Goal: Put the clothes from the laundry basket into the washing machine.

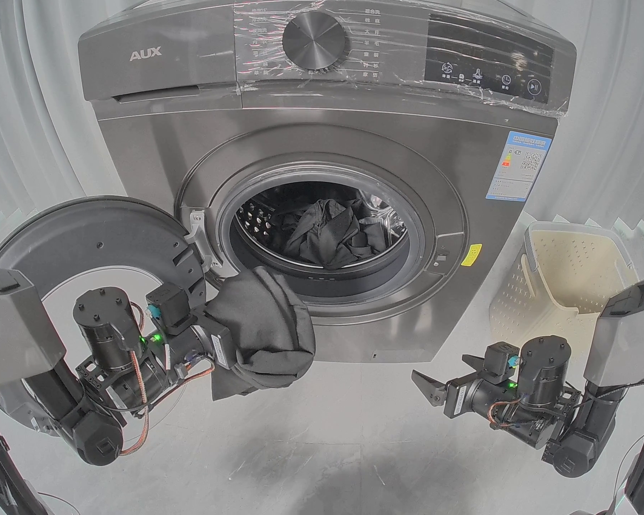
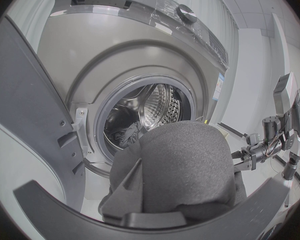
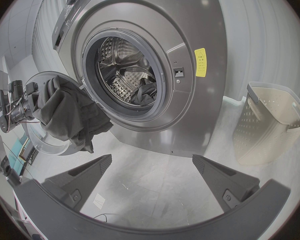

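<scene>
My left gripper (image 1: 230,348) is shut on a dark grey garment (image 1: 266,329) that drapes over its fingers, held just below and left of the washing machine's drum opening (image 1: 322,234). The same grey garment (image 2: 183,164) covers most of that gripper, one finger (image 2: 130,187) showing. Dark clothes (image 1: 329,232) lie inside the drum. My right gripper (image 1: 445,379) is open and holds nothing, low at the right, above the floor. The cream laundry basket (image 1: 572,280) stands at the right of the washing machine (image 1: 322,109); its inside is partly visible.
The round machine door (image 1: 93,241) is swung open to the left, right behind my left arm. Grey floor (image 1: 336,438) lies free between both arms. White curtains hang behind the machine.
</scene>
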{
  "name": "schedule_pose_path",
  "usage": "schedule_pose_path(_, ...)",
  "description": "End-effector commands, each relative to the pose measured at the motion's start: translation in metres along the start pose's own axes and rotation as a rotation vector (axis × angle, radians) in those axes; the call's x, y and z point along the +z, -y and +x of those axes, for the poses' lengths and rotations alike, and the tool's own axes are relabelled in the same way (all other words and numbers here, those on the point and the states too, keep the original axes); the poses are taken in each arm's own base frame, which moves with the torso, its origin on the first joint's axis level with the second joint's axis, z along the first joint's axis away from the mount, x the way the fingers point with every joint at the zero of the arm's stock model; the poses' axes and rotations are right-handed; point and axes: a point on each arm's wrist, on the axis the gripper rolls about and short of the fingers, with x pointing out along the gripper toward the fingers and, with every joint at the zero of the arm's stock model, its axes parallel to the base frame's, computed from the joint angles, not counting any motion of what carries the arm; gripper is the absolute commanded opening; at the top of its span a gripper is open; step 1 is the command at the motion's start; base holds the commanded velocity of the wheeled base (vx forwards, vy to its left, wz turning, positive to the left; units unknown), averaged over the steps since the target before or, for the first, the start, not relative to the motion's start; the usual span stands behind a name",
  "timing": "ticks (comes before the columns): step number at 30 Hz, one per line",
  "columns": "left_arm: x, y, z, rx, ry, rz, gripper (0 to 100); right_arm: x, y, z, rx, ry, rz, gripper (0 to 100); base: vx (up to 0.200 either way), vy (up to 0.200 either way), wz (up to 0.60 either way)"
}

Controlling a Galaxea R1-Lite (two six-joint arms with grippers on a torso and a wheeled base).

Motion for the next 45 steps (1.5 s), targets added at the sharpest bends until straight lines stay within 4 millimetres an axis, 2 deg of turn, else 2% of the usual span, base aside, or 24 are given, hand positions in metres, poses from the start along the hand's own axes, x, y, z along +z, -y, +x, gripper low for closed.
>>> schedule_pose_path(1, -0.011, 0.001, 0.004, -0.004, -0.036, 0.003, 0, -0.001, -0.001, 0.001, 0.003, -0.003, -0.002, 100, 0.0, 0.0, 0.0)
schedule_pose_path(19, -0.014, 0.009, 0.003, -0.03, -0.051, 0.006, 0, -0.001, -0.002, 0.0, 0.006, -0.005, -0.001, 100, 0.0, 0.0, 0.0)
schedule_pose_path(31, -0.02, 0.012, 0.006, -0.039, -0.069, 0.007, 0, -0.001, -0.002, 0.0, 0.007, -0.004, -0.002, 100, 0.2, 0.0, 0.0)
schedule_pose_path(42, -0.024, 0.014, 0.007, -0.047, -0.087, 0.006, 0, -0.001, -0.003, -0.001, 0.011, -0.003, -0.002, 100, 0.0, 0.0, 0.0)
schedule_pose_path(45, -0.026, 0.025, 0.01, -0.074, -0.087, 0.017, 0, -0.001, -0.007, -0.001, 0.023, -0.002, -0.006, 100, 0.0, 0.0, 0.0)
